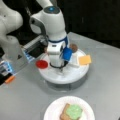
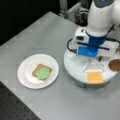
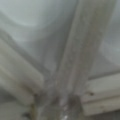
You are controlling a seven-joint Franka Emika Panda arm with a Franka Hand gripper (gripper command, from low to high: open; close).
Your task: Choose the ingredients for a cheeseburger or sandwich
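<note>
**Arm low over the white tray; bread and lettuce already on the plate**

A grey table (image 1: 105, 82) fills both front views, its dark surroundings at the top. The white arm (image 1: 53, 27) is the largest thing on it, reaching down from the upper left in a front view and from the upper right in a front view (image 2: 102, 17). Its wrist carries blue parts.

Below the arm sits a round white tray (image 1: 75, 75) (raised, with low dividers), at centre in a front view and at the right in a front view (image 2: 75, 67). The gripper (image 1: 60, 68) points down into the tray near its middle, its tips at or just above the surface. Whether the claw is spread or pressed together cannot be told. The wrist view shows only white dividers, close and blurred.

At the bottom of a front view lies a white plate (image 1: 53, 110), seen at the left in a front view (image 2: 25, 72). On it rests a bread slice (image 1: 64, 113) with the green lettuce (image 1: 74, 111) on top, also visible in a front view (image 2: 43, 73).

Still on the tray: an orange cheese square (image 1: 85, 60) at its right edge, the red tomato (image 1: 41, 64) at its left edge, and a brown patty (image 1: 73, 47) at the back.
</note>
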